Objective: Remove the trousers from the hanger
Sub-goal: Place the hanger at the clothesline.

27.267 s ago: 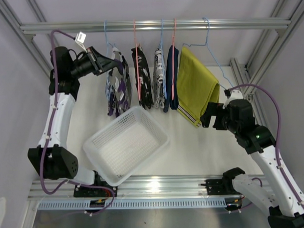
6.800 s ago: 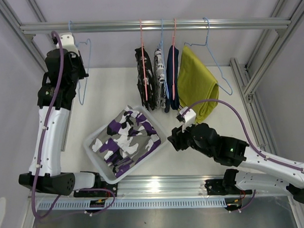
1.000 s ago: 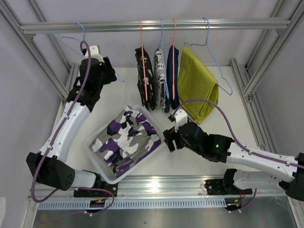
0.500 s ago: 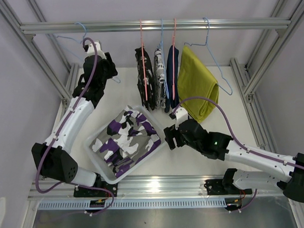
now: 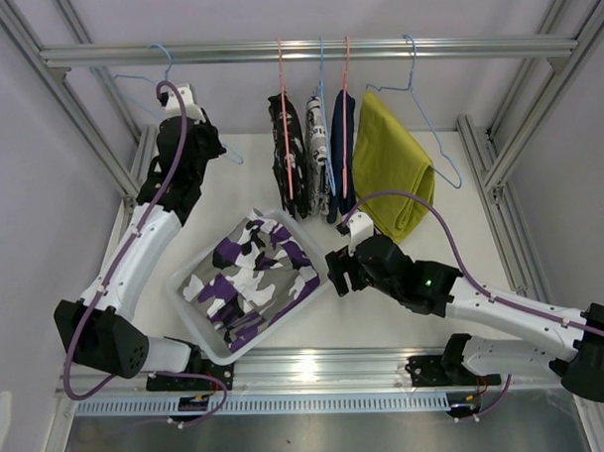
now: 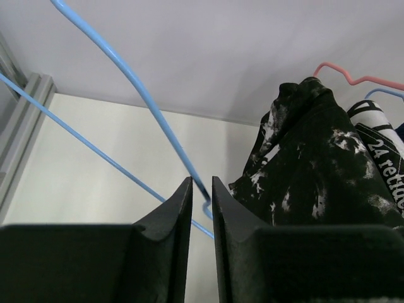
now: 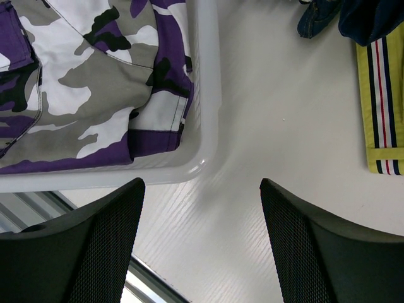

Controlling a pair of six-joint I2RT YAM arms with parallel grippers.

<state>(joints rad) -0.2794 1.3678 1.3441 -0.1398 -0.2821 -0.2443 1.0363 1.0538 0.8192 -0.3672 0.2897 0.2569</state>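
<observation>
The left gripper (image 6: 202, 186) had its jaws drawn nearly together at the bare blue hanger (image 6: 145, 95), probably to move it aside, though I couldn't tell if they pinched the wire. The right gripper (image 7: 202, 184), jaws wide apart and empty, hovered over the desk (image 7: 271, 126) beside the basket (image 7: 207, 95) holding the camouflage trousers (image 7: 82, 82). The other trousers (image 5: 285, 162) hung from the rail (image 5: 306, 50).

Camouflage trousers (image 7: 76, 88) — in white basket (image 7: 209, 95)
</observation>
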